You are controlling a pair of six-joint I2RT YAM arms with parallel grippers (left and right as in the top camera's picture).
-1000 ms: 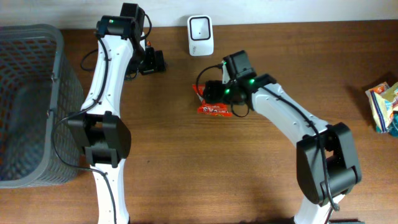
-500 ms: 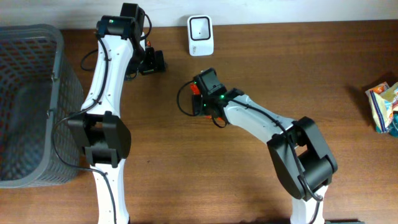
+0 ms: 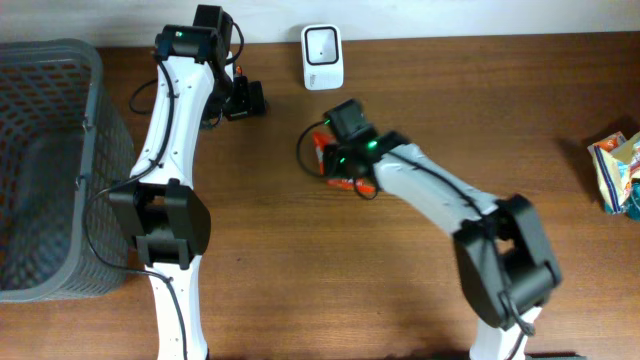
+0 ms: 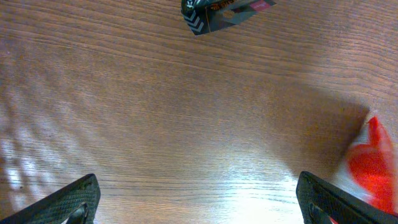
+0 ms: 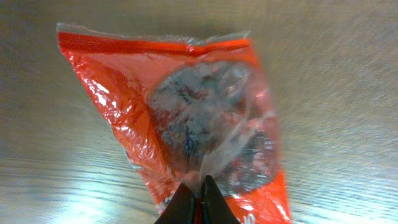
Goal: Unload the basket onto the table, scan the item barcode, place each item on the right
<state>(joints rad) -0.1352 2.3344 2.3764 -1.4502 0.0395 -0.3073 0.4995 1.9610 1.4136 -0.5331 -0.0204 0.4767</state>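
Pinching the film of the red snack packet (image 5: 186, 124), the right hand (image 5: 200, 199) is clenched, shown only by the right wrist view; overhead, the right arm (image 3: 440, 195) covers it. The packet lies just in front of the scanner (image 3: 322, 44), shifted slightly since a second ago. The left hand (image 4: 198, 186) stands released.

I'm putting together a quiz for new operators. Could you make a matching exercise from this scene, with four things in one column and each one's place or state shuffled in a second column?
Things:
1. red packet
2. white scanner
3. grey basket
4. left gripper

Place or state:
A. at the left end of the table
B. open, holding nothing
C. pinched by the shut right gripper
D. at the far edge, near the middle

Pairs: 1-C, 2-D, 3-A, 4-B
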